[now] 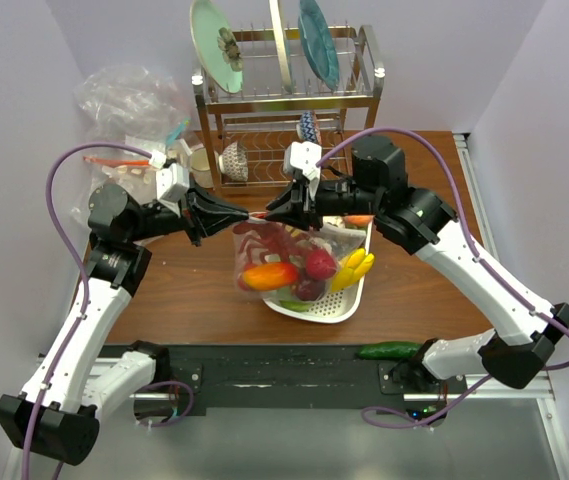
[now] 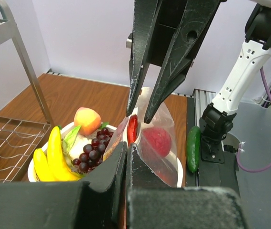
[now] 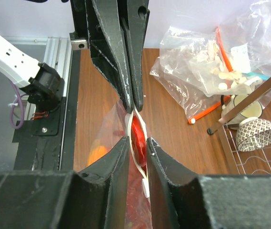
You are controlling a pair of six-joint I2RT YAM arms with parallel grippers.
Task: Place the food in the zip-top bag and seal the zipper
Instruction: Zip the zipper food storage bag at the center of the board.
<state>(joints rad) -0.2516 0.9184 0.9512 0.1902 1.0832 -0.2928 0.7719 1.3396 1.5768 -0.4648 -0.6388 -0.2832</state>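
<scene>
The zip-top bag (image 1: pixel 264 250) hangs between my two grippers over the white tray (image 1: pixel 314 312), its mouth edge up. Inside it lies food: an orange pepper (image 1: pixel 269 275) and a red fruit (image 1: pixel 319 265), which the left wrist view also catches (image 2: pixel 157 140). My left gripper (image 1: pixel 247 214) (image 2: pixel 126 145) is shut on the bag's top edge. Facing it tip to tip, my right gripper (image 1: pixel 271 214) (image 3: pixel 137 141) is still partly open around the mouth. The zipper (image 3: pixel 130 125) bows apart there around a red piece (image 3: pixel 138 130).
The tray also holds yellow bananas (image 1: pixel 354 268), dark grapes (image 2: pixel 91 151), a peach (image 2: pixel 87 119) and pale cabbage. A green cucumber (image 1: pixel 389 350) lies at the table's near edge. A dish rack (image 1: pixel 284 110) stands behind. A bulky clear bag with orange strips (image 3: pixel 197 67) sits at the back left.
</scene>
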